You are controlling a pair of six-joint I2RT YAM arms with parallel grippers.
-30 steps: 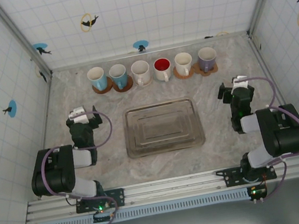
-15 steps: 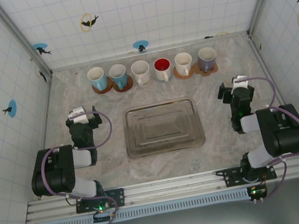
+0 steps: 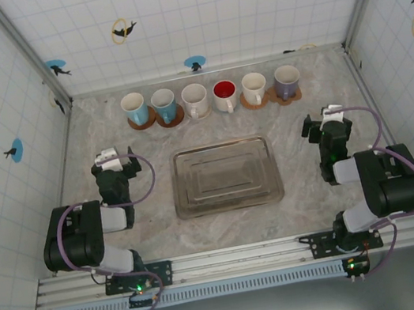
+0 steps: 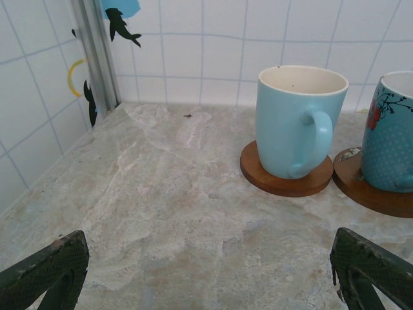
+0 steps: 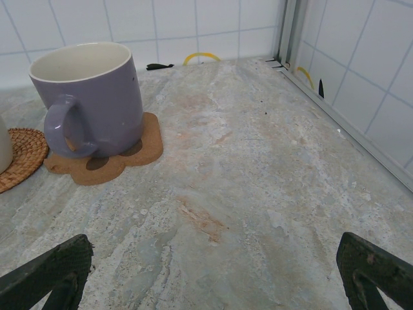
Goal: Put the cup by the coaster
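Six cups along the back of the counter, several on coasters, tray at centre, left gripper open and empty, right gripper open and empty

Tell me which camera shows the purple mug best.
The right wrist view: the purple mug is close and large, handle toward the camera, standing on its cork coaster. The top external view shows it small, from above, at the right end of the row.
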